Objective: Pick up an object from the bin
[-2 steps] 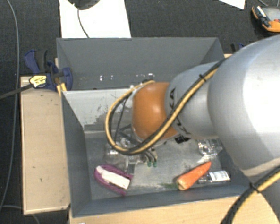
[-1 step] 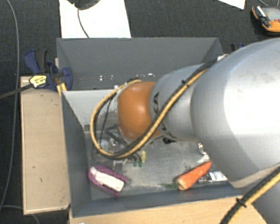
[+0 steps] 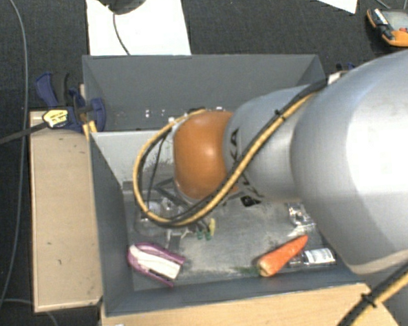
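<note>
Several small things lay on the floor of the grey bin (image 3: 111, 220). The gripper (image 3: 165, 222) hung low at the bin's left side, under the orange cover (image 3: 198, 156). Whether the claw was apart or together could not be told. Nearest it, at the front left, lay a purple and white thing (image 3: 155, 262) like a stapler. A toy carrot (image 3: 282, 255) lay at the front right, just beside a small labelled thing (image 3: 320, 256) whose writing was too small to read.
</note>
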Motion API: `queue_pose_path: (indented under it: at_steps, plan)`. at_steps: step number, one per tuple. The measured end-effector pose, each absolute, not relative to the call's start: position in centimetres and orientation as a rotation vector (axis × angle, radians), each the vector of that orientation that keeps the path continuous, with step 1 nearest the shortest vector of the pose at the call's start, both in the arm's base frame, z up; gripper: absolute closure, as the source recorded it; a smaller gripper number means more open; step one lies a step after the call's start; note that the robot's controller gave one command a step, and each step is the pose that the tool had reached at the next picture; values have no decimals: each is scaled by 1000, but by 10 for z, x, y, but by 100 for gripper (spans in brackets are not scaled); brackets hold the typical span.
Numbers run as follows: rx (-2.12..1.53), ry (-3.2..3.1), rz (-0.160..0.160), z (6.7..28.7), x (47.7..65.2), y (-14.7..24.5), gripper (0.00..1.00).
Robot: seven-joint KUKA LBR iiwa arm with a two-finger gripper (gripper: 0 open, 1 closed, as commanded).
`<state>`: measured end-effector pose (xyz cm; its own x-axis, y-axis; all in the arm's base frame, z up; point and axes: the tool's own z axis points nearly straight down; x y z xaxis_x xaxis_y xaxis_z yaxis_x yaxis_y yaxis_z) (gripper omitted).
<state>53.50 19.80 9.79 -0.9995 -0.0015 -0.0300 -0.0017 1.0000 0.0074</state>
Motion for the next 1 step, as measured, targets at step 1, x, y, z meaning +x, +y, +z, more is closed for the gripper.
queue_pose_path:
  at_steps: [1]
  plan:
    - [-5,3099,15,125,538,200,100]
